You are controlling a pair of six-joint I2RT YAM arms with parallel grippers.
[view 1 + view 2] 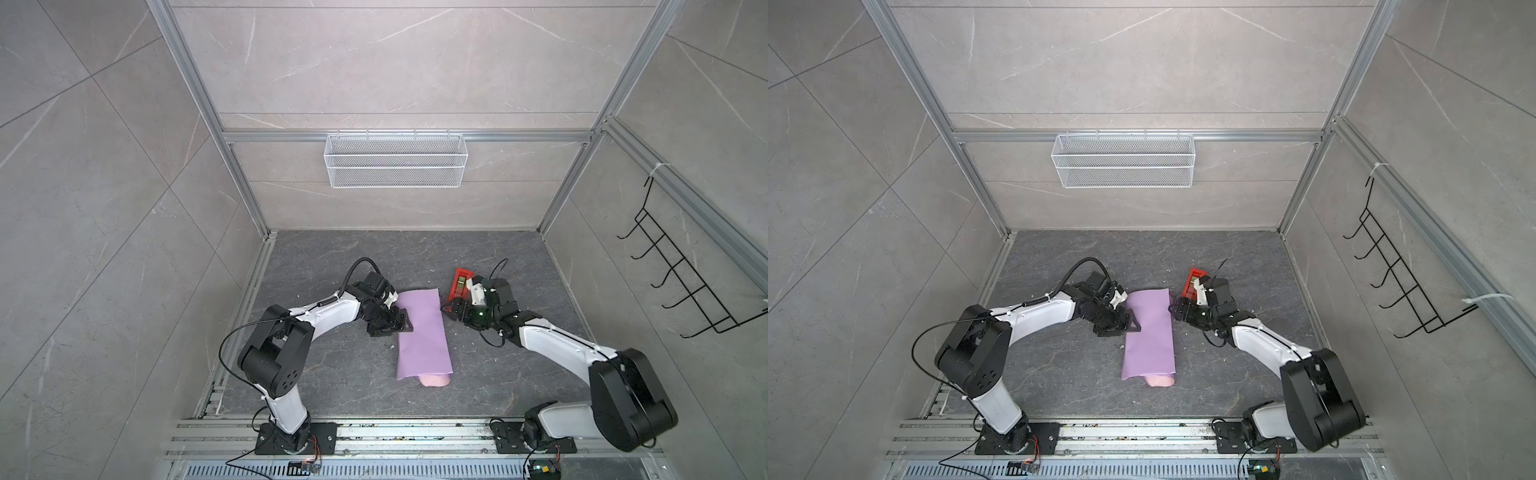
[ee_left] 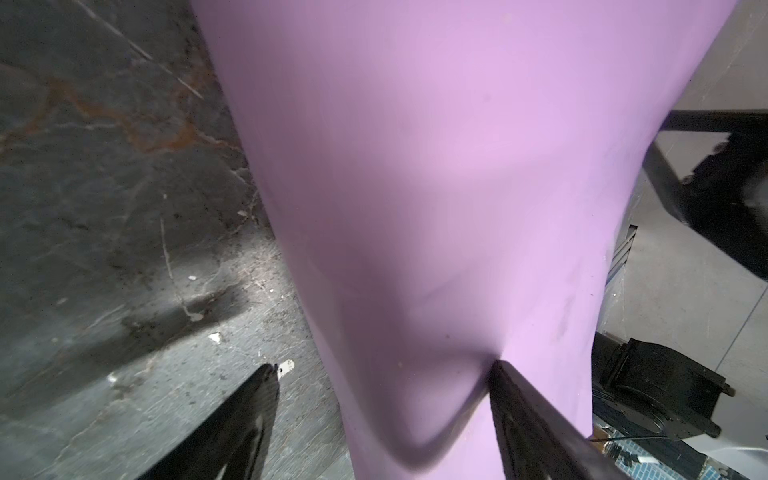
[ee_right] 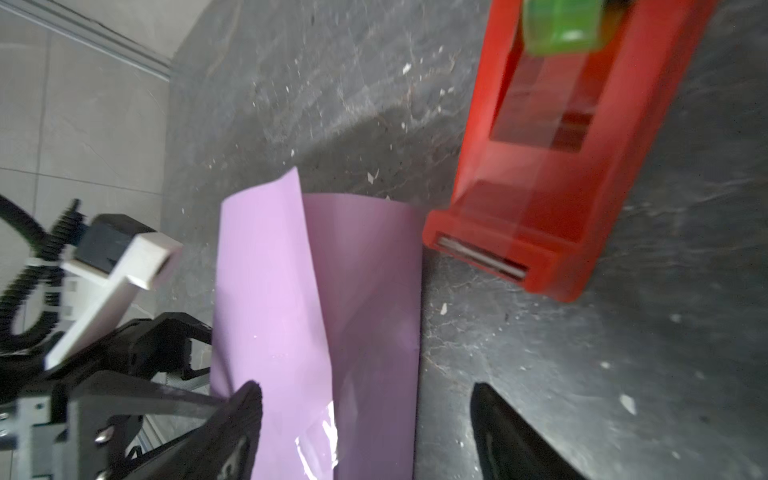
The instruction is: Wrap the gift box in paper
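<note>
The paper (image 1: 422,332) (image 1: 1148,332) lies folded over itself on the dark floor, lilac side out, and its pale pink inside (image 1: 434,380) shows at the near end. The gift box is hidden; no olive green shows anywhere. My left gripper (image 1: 405,322) (image 2: 385,365) is open at the paper's left edge. One of its fingers (image 2: 511,390) presses a dent into the lilac sheet (image 2: 436,187), the other hangs over bare floor. At the paper's far right corner (image 3: 311,311) my right gripper (image 1: 446,309) (image 3: 364,386) is open, its jaws straddling the sheet's edge without pinching it.
A red tape dispenser (image 1: 459,284) (image 3: 561,187) lies just behind the right gripper, its end touching the paper's far corner. A white wire basket (image 1: 395,160) hangs on the back wall. A black hook rack (image 1: 685,270) is mounted on the right wall.
</note>
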